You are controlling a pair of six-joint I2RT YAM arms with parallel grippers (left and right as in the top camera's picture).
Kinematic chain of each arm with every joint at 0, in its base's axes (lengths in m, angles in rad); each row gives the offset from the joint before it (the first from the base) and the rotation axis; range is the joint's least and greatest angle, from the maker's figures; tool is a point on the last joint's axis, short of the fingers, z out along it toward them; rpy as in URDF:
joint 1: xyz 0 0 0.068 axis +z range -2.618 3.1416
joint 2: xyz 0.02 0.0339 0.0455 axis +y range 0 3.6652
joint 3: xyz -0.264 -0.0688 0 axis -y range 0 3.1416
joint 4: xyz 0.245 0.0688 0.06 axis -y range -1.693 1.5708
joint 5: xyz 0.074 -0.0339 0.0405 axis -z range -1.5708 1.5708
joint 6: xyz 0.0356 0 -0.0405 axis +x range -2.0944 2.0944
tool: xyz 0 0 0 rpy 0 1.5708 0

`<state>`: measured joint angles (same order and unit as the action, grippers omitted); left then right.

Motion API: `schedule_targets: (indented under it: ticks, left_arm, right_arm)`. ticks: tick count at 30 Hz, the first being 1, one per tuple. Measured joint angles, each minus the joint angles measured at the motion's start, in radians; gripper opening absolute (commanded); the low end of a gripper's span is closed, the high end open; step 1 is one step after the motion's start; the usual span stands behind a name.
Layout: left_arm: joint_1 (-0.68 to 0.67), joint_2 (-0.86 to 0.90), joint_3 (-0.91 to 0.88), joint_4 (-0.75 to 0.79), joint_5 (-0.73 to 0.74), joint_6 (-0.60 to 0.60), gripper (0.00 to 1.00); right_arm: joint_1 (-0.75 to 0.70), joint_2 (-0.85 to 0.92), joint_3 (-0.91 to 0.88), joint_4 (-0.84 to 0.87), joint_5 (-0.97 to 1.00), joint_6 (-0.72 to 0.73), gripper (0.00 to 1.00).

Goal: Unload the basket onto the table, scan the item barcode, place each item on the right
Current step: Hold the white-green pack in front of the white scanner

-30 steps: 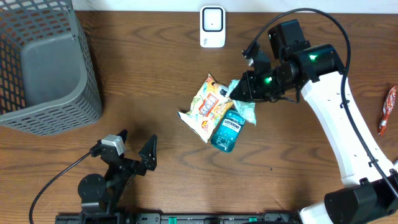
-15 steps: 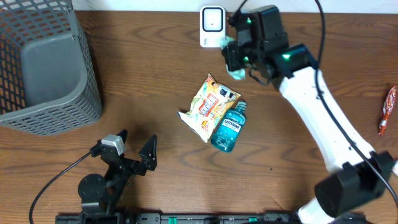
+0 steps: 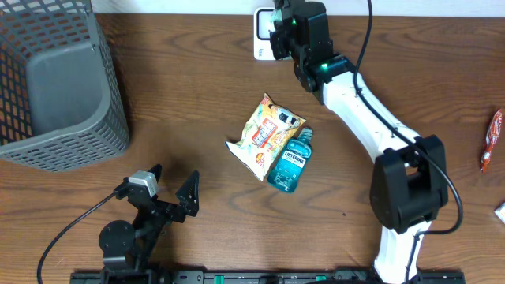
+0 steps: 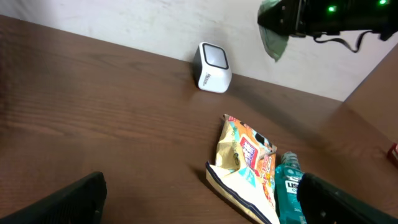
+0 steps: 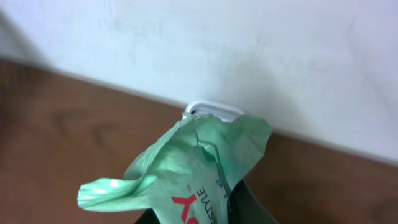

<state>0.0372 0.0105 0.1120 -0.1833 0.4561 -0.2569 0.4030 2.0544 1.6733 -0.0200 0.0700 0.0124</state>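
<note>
My right gripper (image 3: pixel 284 25) is shut on a green packet (image 5: pixel 199 168) with red and blue print, holding it up right in front of the white scanner (image 3: pixel 263 39) at the table's far edge. In the right wrist view only the scanner's top rim (image 5: pixel 214 109) shows above the packet. The left wrist view shows the packet (image 4: pixel 272 42) hanging from the right gripper, above and to the right of the scanner (image 4: pixel 213 66). My left gripper (image 3: pixel 170 189) rests open near the front left, with nothing between its fingers (image 4: pixel 74 202).
A grey mesh basket (image 3: pixel 47 87) stands at the back left. An orange snack bag (image 3: pixel 264 134) and a blue mouthwash bottle (image 3: pixel 289 162) lie together mid-table. A red packet (image 3: pixel 491 140) lies at the right edge.
My right arm has swung toward the far edge from beside the snack bag to the scanner, carrying the green packet. The left arm has not moved.
</note>
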Motion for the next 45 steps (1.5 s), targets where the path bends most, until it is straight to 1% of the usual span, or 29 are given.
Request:
schedule_targets:
  ticks: [4, 7, 11, 15, 16, 20, 30, 33, 38, 41, 45]
  left_arm:
    - [0.000, 0.000, 0.000, 0.000, 0.000, 0.000, 0.98]
    - [0.000, 0.000, 0.000, 0.000, 0.001, 0.000, 0.98]
    - [0.000, 0.000, 0.000, 0.000, 0.000, 0.000, 0.98]
    - [0.000, 0.000, 0.000, 0.000, 0.000, 0.000, 0.98]
    - [0.000, 0.000, 0.000, 0.000, 0.001, 0.000, 0.98]
    - [0.000, 0.000, 0.000, 0.000, 0.001, 0.000, 0.98]
    - [0.000, 0.000, 0.000, 0.000, 0.000, 0.000, 0.98]
    - [0.000, 0.000, 0.000, 0.000, 0.001, 0.000, 0.98]
    - [0.000, 0.000, 0.000, 0.000, 0.001, 0.000, 0.98]
    - [0.000, 0.000, 0.000, 0.000, 0.000, 0.000, 0.98]
    - [0.000, 0.000, 0.000, 0.000, 0.001, 0.000, 0.98]
  right_arm:
    - [0.000, 0.047, 0.012, 0.102, 0.022, -0.010, 0.01]
    - [0.000, 0.115, 0.077, 0.113, 0.032, -0.018, 0.01]
    - [0.000, 0.236, 0.229, 0.076, 0.040, -0.024, 0.01]
    - [0.000, 0.359, 0.418, -0.005, 0.048, -0.026, 0.01]
    - [0.001, 0.406, 0.494, -0.040, 0.061, -0.028, 0.01]
    - [0.002, 0.473, 0.592, -0.085, 0.097, -0.029, 0.01]
    - [0.002, 0.539, 0.623, -0.152, 0.164, -0.027, 0.01]
    - [0.002, 0.540, 0.678, -0.253, 0.169, -0.016, 0.01]
    - [0.002, 0.534, 0.824, -0.502, 0.191, 0.002, 0.01]
    - [-0.003, 0.512, 0.883, -0.692, 0.266, 0.006, 0.01]
    - [-0.047, 0.467, 0.905, -0.858, 0.420, 0.007, 0.01]
